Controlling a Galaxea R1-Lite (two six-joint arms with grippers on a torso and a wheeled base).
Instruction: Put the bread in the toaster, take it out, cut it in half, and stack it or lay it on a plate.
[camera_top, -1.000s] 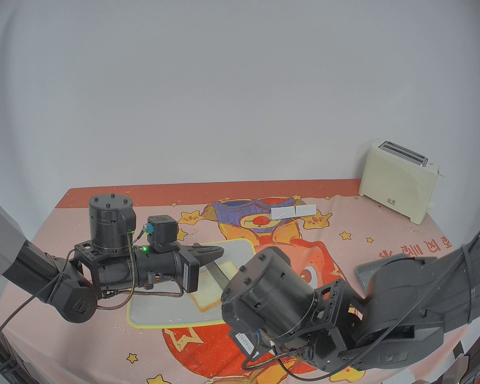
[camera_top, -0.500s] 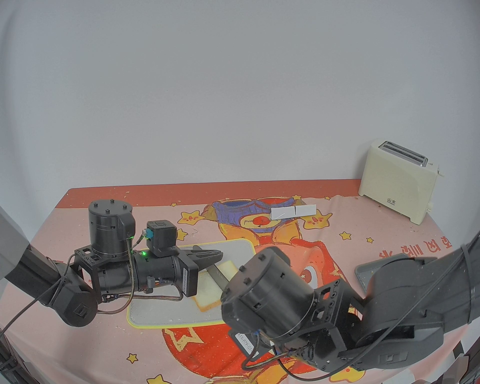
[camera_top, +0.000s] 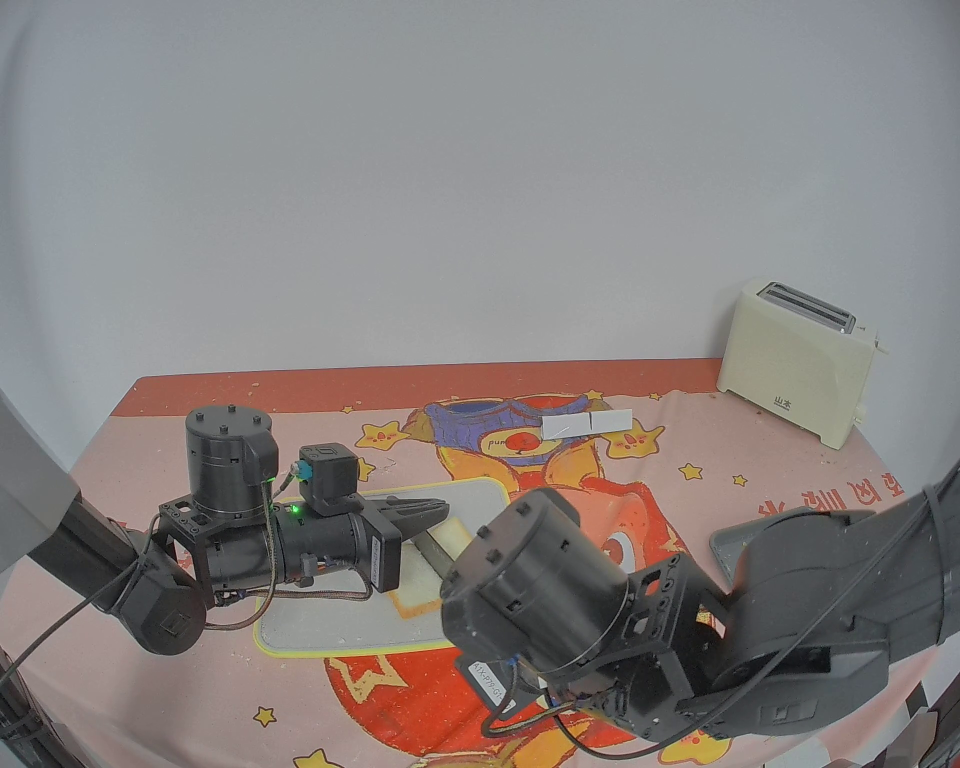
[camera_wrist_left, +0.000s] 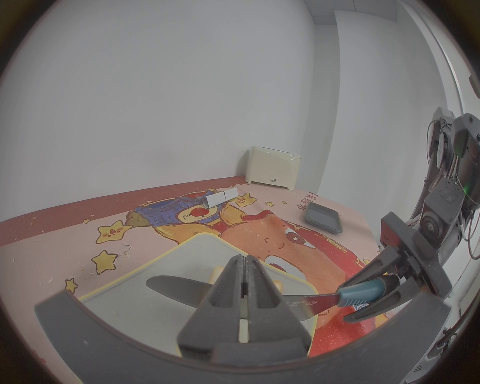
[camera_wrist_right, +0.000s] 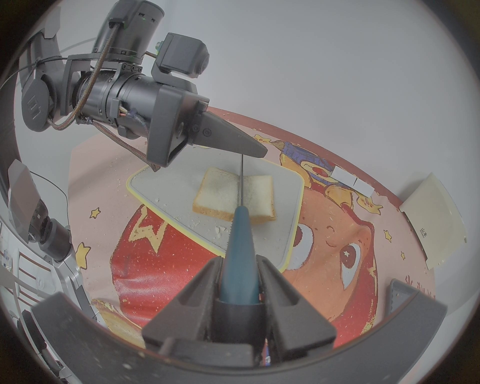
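Knife sits clamped in right tool, blade across bread.

light: bright, even, diffuse | shadows: soft and faint | edges: wrist views bowed, corners dark

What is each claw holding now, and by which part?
Right claw grips the knife by its teal handle, blade across the bread. Left claw is shut on nothing, above the bread.
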